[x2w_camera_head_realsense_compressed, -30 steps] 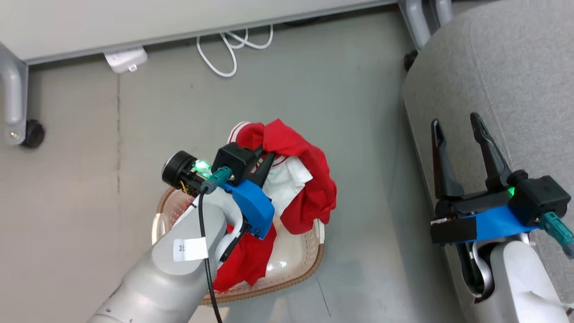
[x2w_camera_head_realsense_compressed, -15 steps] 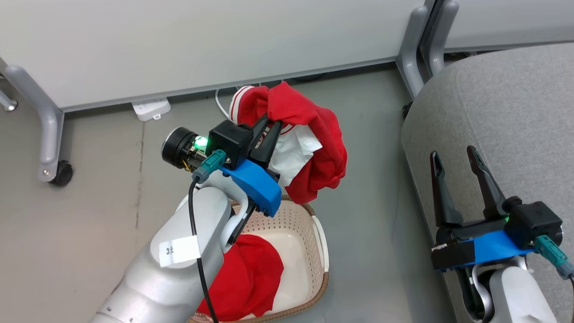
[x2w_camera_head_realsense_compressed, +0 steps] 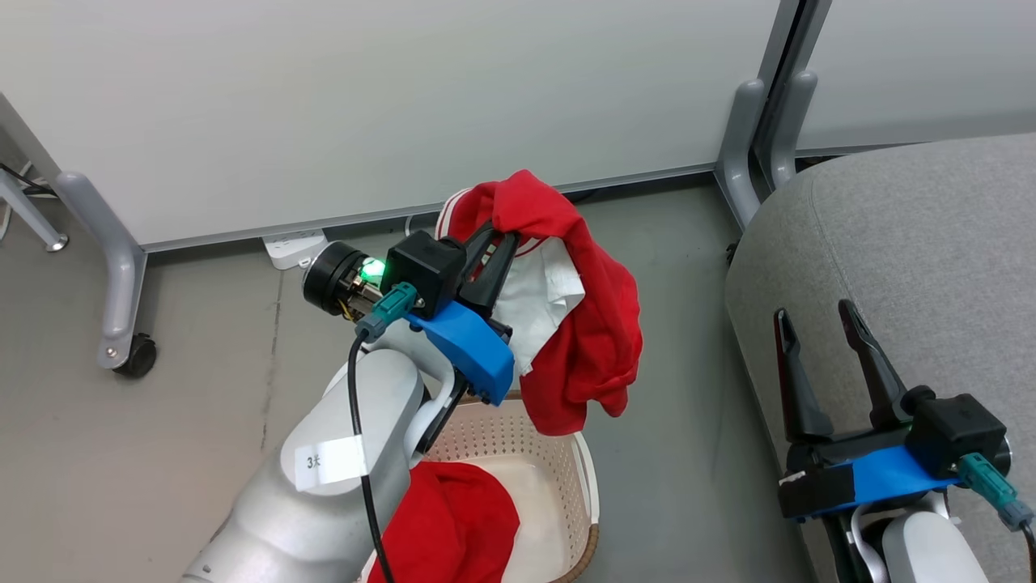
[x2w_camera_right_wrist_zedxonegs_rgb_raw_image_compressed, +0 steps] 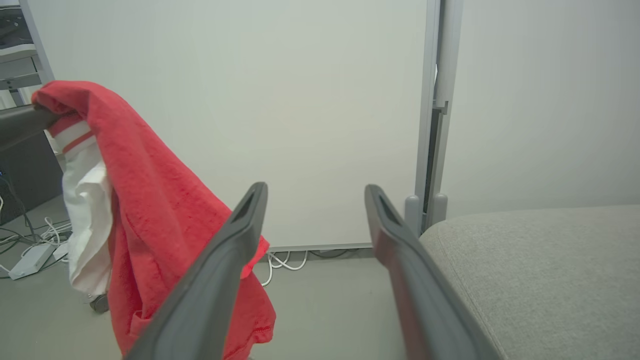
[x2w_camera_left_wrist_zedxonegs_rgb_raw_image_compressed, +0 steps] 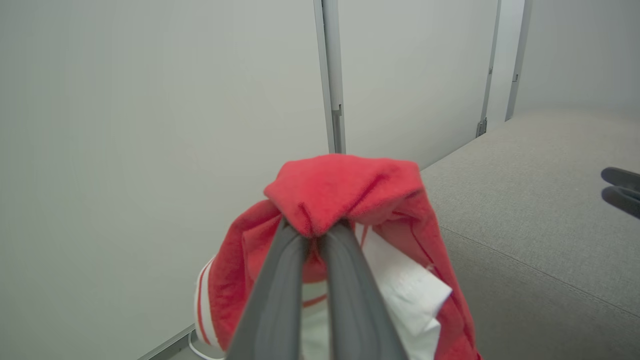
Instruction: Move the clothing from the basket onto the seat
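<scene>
Left gripper (x2w_camera_head_realsense_compressed: 500, 236) pinched on bunched fold of striped garment (x2w_camera_head_realsense_compressed: 595, 340), hanging above basket (x2w_camera_head_realsense_compressed: 587, 478), left of seat (x2w_camera_head_realsense_compressed: 914, 243). Soft, light, limp (likely slips if pinched thin), so grab gathered fold. Plain garment (x2w_camera_head_realsense_compressed: 453, 518) in basket. Right gripper (x2w_camera_head_realsense_compressed: 813, 310) wide, empty.

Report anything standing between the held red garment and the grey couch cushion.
Nothing visible blocks it: only bare floor separates the striped red garment, clamped in the left pincer, from the grey woven couch cushion. The open right pincer sits by the cushion's near edge.
</scene>
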Robot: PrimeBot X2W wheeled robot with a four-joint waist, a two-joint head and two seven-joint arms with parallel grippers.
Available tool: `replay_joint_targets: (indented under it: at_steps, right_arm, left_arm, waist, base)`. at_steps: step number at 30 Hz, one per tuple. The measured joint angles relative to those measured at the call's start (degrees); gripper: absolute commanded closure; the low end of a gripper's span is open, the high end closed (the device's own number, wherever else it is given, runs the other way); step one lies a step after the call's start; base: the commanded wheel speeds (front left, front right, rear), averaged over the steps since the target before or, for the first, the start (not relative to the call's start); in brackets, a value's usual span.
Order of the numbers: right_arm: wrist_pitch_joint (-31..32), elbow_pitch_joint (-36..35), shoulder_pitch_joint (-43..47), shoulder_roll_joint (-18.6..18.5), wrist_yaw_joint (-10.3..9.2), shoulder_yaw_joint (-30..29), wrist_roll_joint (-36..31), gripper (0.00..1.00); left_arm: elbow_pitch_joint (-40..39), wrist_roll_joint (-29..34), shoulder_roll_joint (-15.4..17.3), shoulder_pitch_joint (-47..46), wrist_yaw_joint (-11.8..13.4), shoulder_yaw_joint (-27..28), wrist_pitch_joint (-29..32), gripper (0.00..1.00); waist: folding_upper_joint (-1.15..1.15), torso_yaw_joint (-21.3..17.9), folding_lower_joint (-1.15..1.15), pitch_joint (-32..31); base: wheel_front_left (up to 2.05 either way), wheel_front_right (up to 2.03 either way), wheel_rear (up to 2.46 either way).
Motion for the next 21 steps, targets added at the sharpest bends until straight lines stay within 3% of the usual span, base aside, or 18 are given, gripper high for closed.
replay_joint_targets:
  at_steps: [12, 21]
  right_arm:
    - [0.0, -0.3, -0.07, 0.0, 0.0, 3.58, -1.14, 0.0]
    - [0.0, 0.11, -6.49, -1.07, 0.01, 10.22, -1.69, 0.0]
  left_arm:
    - [0.44, 0.6, -0.66, 0.82, -0.41, 0.83, 0.0, 1.0]
    - [0.36, 1.43, -1.1, 0.75, -0.55, 1.26, 0.0, 1.0]
  waist:
    - [0.0, 0.62, 0.0, -0.96]
    - [0.0, 0.93, 0.01, 0.43]
  base:
    - [0.0, 0.0, 0.0]
    - [0.0, 0.0, 0.0]
